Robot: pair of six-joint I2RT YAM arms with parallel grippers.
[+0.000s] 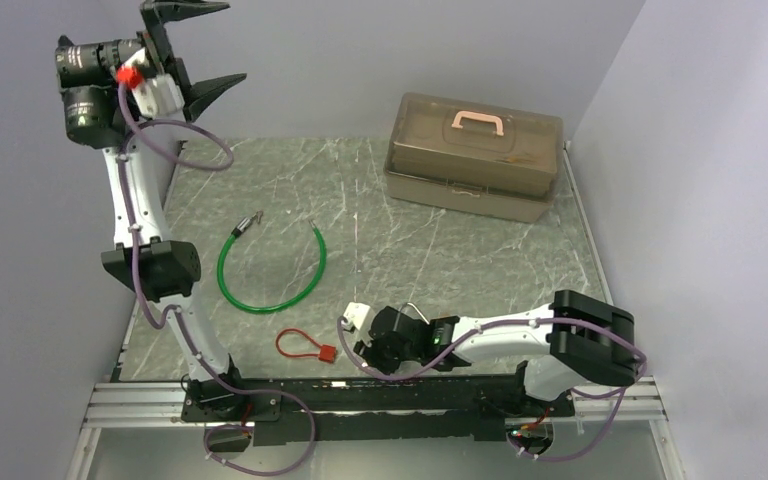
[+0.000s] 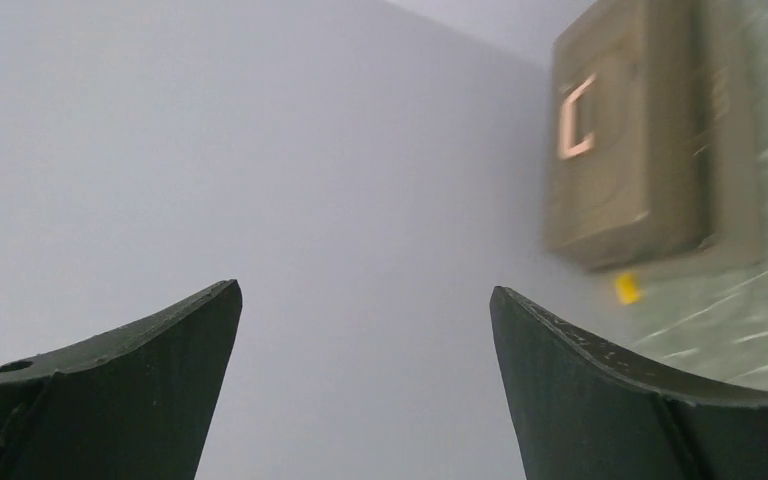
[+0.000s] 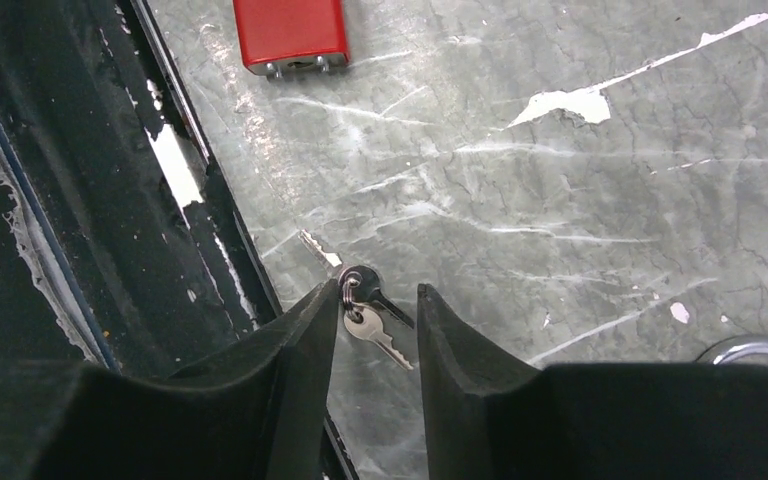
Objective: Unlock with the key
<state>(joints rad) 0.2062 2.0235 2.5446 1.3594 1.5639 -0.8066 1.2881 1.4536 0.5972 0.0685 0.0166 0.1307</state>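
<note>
Silver keys on a small ring lie on the grey marbled table, just beside the black near rail. They sit between the right gripper's half-parted, unclamped jaws, blades slanting across the gap. Red padlock waits just left. Left gripper hangs high, wide open, empty.

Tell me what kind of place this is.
Most likely a robotics lab test cell: two arms bolted to a rail at the edge of a marbled table, plain grey walls boxing it in, and practice props such as a red padlock, green cable and toolbox.
</note>
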